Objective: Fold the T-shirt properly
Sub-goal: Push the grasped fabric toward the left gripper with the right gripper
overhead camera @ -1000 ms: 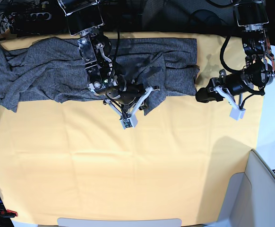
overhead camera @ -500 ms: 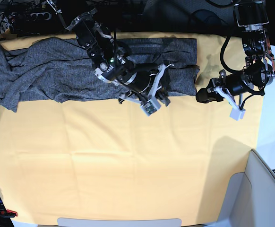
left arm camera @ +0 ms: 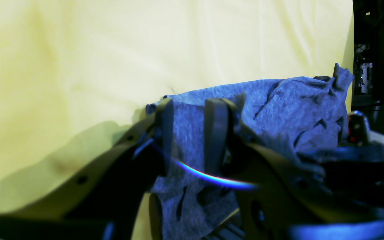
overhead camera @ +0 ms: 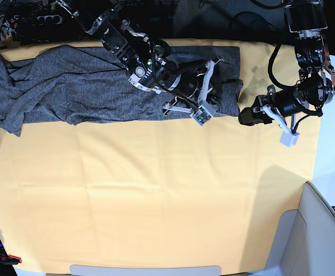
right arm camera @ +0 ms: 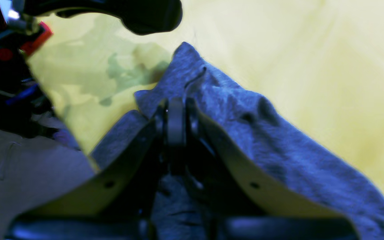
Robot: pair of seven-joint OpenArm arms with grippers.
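The heathered charcoal-grey knit T-shirt (overhead camera: 69, 89) lies stretched in a long, rumpled band along the far edge of the surface, which is covered by a plain yellow cloth (overhead camera: 156, 201). Its bunched end reaches the far left corner of the base view, and its other end stops near the right side, just short of the left arm. The near half of the yellow cloth carries nothing but soft creases.

The right arm, black and jointed, reaches in from the top of the base view and lies across the middle of the garment. The right claw (right arm camera: 176, 115) has its jaws pressed together on a raised fold of the grey fabric; in its wrist view the knit bunches up around the fingertips and falls away on both sides, with yellow cloth beyond it.

The left arm hangs at the right edge of the surface, its wrist bent toward the shirt's end. The left claw (left arm camera: 193, 130) stands partly parted. In its wrist view grey fabric shows in the gap between the two dark pads (left arm camera: 216, 133), but whether they grip it or merely frame the cloth behind them I cannot tell. Crumpled folds of the shirt rise just behind that claw.

A pale grey bin edge (overhead camera: 323, 230) sits at the near right corner.
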